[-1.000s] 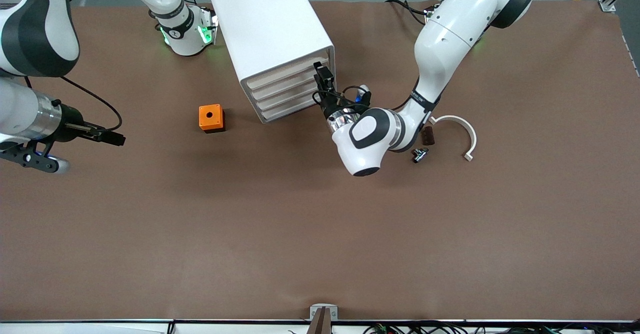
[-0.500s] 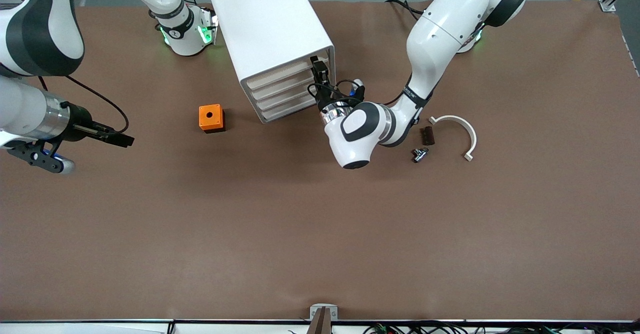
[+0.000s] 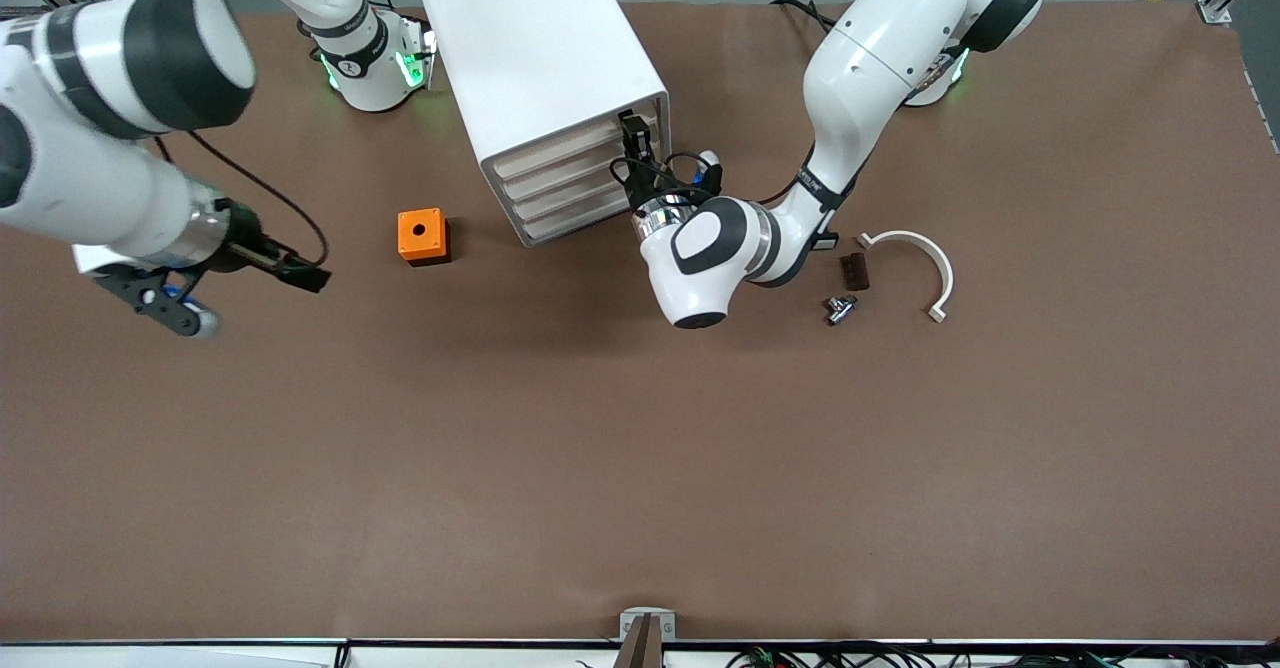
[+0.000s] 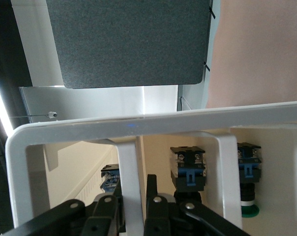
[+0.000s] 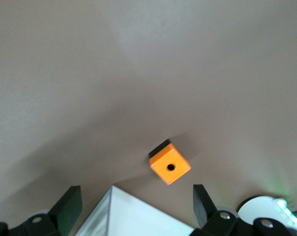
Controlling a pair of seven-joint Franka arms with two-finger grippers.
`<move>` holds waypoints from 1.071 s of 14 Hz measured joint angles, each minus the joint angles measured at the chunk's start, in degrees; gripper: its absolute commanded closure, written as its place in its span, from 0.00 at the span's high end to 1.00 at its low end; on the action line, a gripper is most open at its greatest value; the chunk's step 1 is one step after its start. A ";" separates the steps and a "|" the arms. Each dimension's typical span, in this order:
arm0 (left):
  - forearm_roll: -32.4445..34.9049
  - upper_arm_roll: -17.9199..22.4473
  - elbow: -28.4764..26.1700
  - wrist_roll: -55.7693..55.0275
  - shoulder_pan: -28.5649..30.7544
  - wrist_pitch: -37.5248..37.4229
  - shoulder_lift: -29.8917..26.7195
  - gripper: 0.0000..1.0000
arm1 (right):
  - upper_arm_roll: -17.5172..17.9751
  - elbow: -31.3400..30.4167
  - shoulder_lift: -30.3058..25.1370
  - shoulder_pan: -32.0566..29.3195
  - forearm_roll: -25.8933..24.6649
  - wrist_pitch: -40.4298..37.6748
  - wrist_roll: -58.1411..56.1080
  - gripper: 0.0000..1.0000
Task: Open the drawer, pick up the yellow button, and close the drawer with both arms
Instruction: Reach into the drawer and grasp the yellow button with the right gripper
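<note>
Pulling straight out along the runners, not sideways, is what the left gripper (image 3: 632, 140) should be doing, since its fingers (image 4: 153, 196) are pinching the white loop handle (image 4: 130, 177) of the uppermost shallow white drawer (image 3: 570, 144) in the white boxy cabinet (image 3: 535, 58). The left arm is bending low in front of it. The right gripper (image 3: 305, 276), fingers spread, is hovering over bare table near the orange cube with a hole (image 3: 422, 235). The orange-capped button is not showing.
</note>
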 measured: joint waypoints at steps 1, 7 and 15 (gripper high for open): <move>-0.12 0.00 0.01 -0.11 0.01 -0.10 0.00 0.11 | 0.11 0.01 0.00 2.38 0.09 0.47 3.43 1.00; -0.28 0.02 0.08 -2.78 0.93 -0.09 0.01 0.06 | 0.31 -0.06 0.08 13.05 1.46 5.33 19.61 1.00; -0.30 0.13 0.14 -3.12 8.37 -0.28 0.01 0.11 | 0.26 -0.25 0.08 22.80 2.43 8.29 30.90 1.00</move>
